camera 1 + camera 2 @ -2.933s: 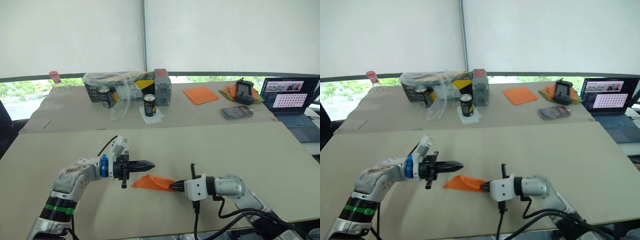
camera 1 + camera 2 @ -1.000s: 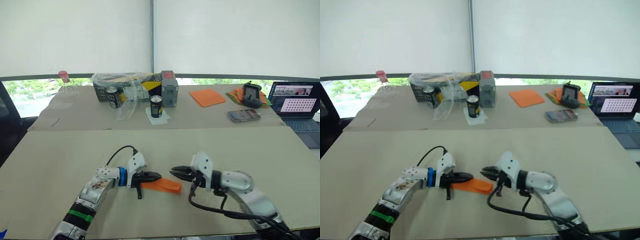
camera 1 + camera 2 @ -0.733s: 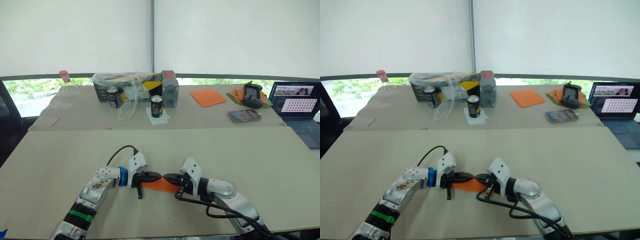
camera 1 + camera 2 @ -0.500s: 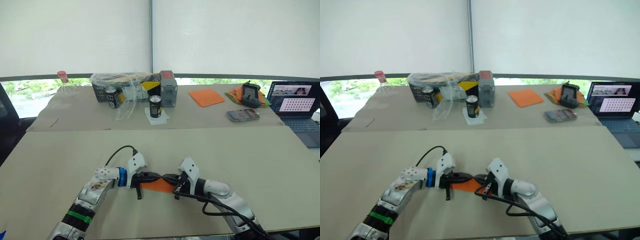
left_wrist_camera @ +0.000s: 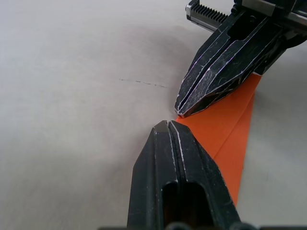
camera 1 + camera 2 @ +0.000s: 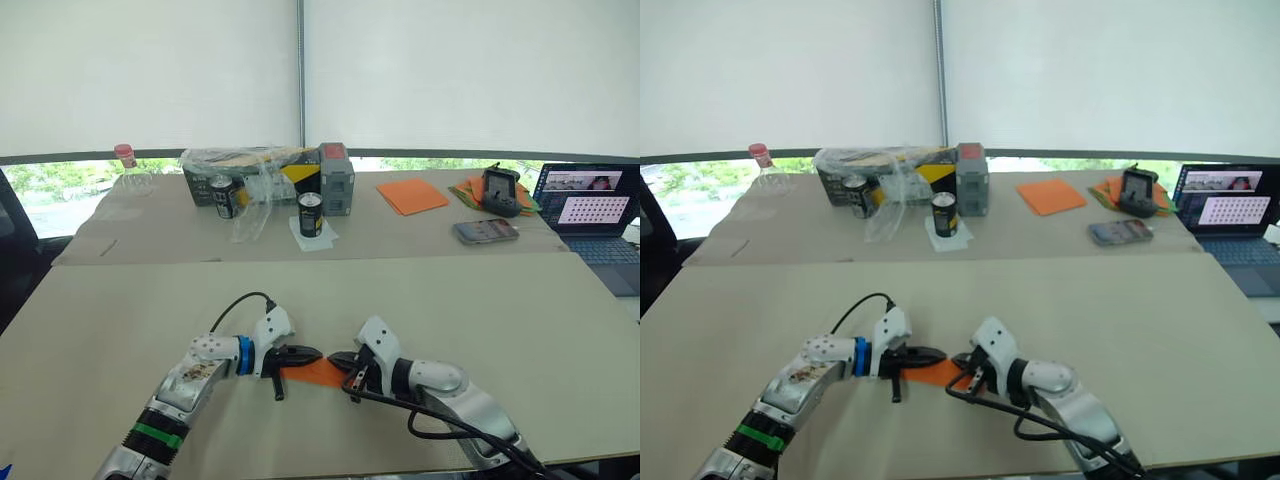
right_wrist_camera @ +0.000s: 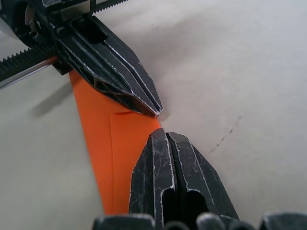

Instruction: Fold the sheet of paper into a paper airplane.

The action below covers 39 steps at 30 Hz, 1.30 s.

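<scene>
The sheet of paper (image 6: 318, 373) lies flat on the near table, folded into a narrow orange wedge with a long crease (image 7: 111, 158), the shape of a paper airplane. My left gripper (image 6: 316, 353) is shut, and its tip rests at the wedge's edge (image 5: 167, 124). From the other side my right gripper (image 6: 336, 357) is shut too, its tip (image 7: 161, 132) almost touching the left one over the paper. I see no paper between either pair of fingers. The arms hide part of the wedge.
On the far table stand a stack of orange sheets (image 6: 413, 195), a mixed orange-and-green pile under a device (image 6: 497, 190), a phone (image 6: 484, 231), a laptop (image 6: 595, 215), two cans (image 6: 311, 214), plastic-wrapped boxes (image 6: 250, 170) and a bottle (image 6: 128, 170).
My right gripper has swung left onto the paper and shut; its tip now meets the left gripper's tip. Less orange shows between them. The left gripper has hardly moved.
</scene>
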Motion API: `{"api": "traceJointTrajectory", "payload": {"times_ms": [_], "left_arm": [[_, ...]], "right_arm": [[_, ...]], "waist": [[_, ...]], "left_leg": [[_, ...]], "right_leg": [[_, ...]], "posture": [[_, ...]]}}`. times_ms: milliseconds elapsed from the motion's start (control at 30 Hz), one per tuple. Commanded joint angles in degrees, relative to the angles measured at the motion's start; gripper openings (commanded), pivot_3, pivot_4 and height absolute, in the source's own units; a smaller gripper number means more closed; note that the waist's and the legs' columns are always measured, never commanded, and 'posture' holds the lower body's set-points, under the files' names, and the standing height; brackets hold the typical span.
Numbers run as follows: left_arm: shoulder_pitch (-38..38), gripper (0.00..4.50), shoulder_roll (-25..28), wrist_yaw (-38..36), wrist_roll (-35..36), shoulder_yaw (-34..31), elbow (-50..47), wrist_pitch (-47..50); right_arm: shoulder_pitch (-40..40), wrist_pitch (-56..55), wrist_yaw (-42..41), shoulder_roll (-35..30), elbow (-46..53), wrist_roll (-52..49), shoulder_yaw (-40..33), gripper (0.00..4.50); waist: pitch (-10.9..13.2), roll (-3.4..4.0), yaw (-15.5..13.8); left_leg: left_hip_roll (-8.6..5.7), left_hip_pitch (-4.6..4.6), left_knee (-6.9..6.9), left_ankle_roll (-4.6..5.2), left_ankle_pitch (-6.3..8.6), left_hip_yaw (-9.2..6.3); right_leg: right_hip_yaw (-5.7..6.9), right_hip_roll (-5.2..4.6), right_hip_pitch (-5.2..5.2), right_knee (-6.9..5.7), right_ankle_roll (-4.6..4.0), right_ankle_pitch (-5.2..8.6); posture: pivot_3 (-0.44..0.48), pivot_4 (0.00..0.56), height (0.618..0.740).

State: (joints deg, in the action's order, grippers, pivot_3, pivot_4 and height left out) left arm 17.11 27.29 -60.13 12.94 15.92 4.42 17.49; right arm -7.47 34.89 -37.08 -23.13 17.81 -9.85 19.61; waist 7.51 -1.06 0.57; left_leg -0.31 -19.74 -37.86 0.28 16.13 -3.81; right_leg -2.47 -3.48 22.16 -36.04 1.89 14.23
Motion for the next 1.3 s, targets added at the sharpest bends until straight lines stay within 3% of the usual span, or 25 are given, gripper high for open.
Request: {"api": "traceJointTrajectory", "payload": {"times_ms": [33,433,633,733,967,1300], "left_arm": [[-2.1,0.00,0.4,0.1,-2.3,2.4,2.7,1.9],[-1.4,0.00,-0.4,0.2,-2.3,2.8,4.3,1.1],[-1.1,0.00,-0.7,0.0,-2.3,2.9,4.6,0.9],[-1.3,0.00,-0.7,-0.5,-1.8,2.7,4.0,1.0],[-2.6,0.00,-0.3,-2.2,0.7,1.8,-0.3,3.6],[-3.2,0.00,1.5,-2.8,0.9,2.2,-3.2,6.7]], "right_arm": [[5.4,6.4,0.1,-2.9,-2.6,0.1,0.8,0.04],[12.2,18.8,4.4,-3.3,1.7,-10.4,-12.3,0.04],[11.7,12.8,3.3,-2.1,8.8,-15.3,-17.3,0.04],[9.7,9.7,2.9,-3.3,15.6,-14.2,-14.8,0.04],[4.8,10.8,8.0,-0.6,19.3,-11.7,-8.7,0.04],[5.4,13.9,18.3,7.6,9.1,-6.5,-3.6,0.04]], "waist": [[-0.2,0.01,0.0],[-0.8,0.12,-0.2],[-0.8,0.13,-0.6],[-0.6,0.37,-0.5],[-0.3,0.54,0.1],[-0.1,0.40,0.3]], "left_leg": [[-0.01,0.00,0.00,0.01,0.01,-0.10],[-0.08,0.13,0.01,0.05,0.08,-0.31],[-0.10,0.02,0.00,0.04,0.09,-0.31],[-0.13,-0.16,0.00,0.04,0.08,-0.31],[-0.21,-0.35,0.01,0.04,0.08,-0.45],[-0.38,-0.51,0.01,0.04,0.09,-0.51]], "right_leg": [[0.00,0.00,-0.01,0.02,0.01,0.01],[0.03,-0.04,-0.23,0.08,0.40,0.25],[0.03,-0.08,-0.15,0.12,0.51,0.32],[0.02,-0.09,0.01,0.11,0.51,0.31],[0.10,-0.04,0.18,0.08,0.49,0.29],[0.05,-0.17,0.39,0.09,0.18,0.12]], "posture": [[0.000,0.150,0.739],[0.000,0.150,0.739],[0.000,0.150,0.739],[0.000,0.150,0.739],[0.000,0.150,0.739],[0.000,0.150,0.739]]}}
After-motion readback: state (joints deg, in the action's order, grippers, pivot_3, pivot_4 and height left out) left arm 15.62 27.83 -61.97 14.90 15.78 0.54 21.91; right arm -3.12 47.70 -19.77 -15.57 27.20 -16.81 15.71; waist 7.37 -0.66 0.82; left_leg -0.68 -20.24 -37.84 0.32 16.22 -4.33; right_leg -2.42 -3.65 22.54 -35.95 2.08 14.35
